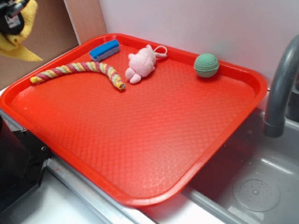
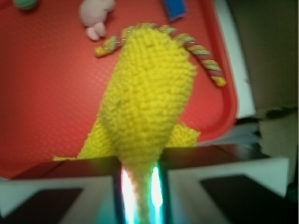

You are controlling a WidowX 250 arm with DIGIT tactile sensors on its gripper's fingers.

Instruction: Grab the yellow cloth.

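The yellow cloth (image 2: 147,93) hangs bunched from my gripper (image 2: 140,186), whose two fingers are shut on its narrow end. In the exterior view the gripper (image 1: 11,16) is high at the top left corner, above the left rim of the red tray (image 1: 140,135), with the yellow cloth (image 1: 21,46) dangling from it in the air. Most of the gripper is cut off by the frame edge there.
On the tray's far side lie a twisted yellow-pink-green rope toy (image 1: 79,71), a blue block (image 1: 104,50), a pink plush toy (image 1: 141,64) and a green ball (image 1: 206,65). A grey faucet (image 1: 280,88) stands over the sink (image 1: 252,186) at right.
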